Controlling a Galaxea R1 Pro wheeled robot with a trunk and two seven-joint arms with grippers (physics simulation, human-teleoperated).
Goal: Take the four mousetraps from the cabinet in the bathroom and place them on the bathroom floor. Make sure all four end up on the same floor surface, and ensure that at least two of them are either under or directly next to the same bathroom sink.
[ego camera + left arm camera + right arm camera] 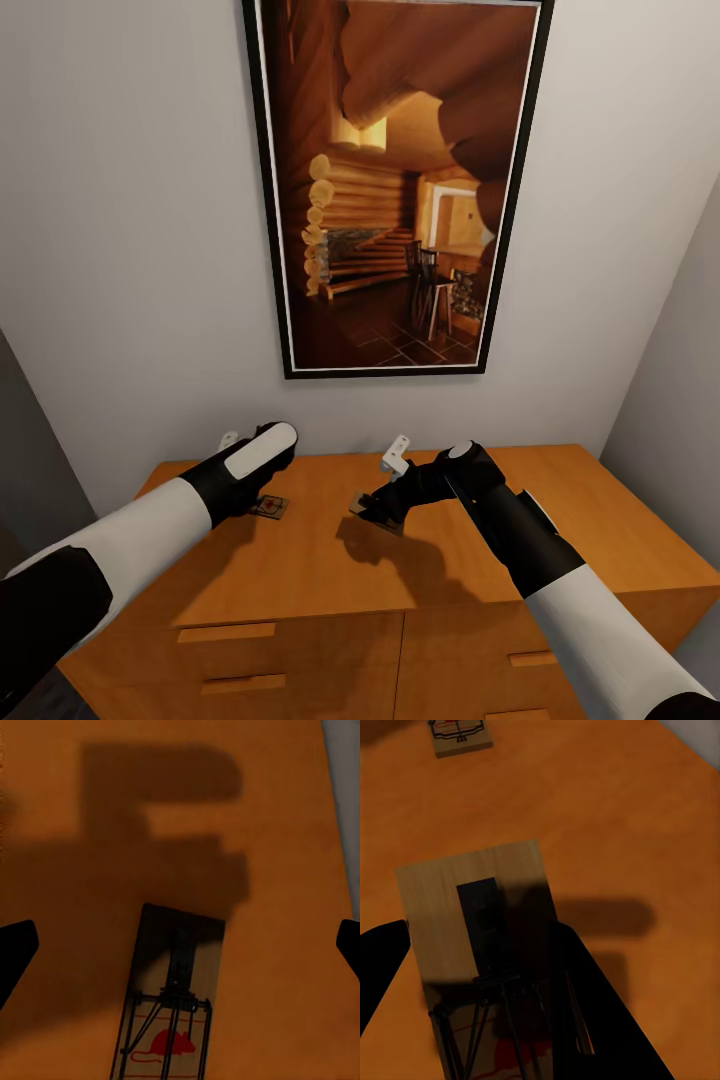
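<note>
Gripping: right gripper clenched on a mousetrap, just above the cabinet top
Left gripper: jaws spread, hovering over second mousetrap lying flat on the cabinet

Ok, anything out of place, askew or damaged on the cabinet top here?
Nothing looks damaged or spilled. One mousetrap lies flat on the cabinet top beneath the open left gripper. The other mousetrap sits between the right gripper fingers, which appear closed on it; whether it is lifted clear of the wood is unclear.
</note>
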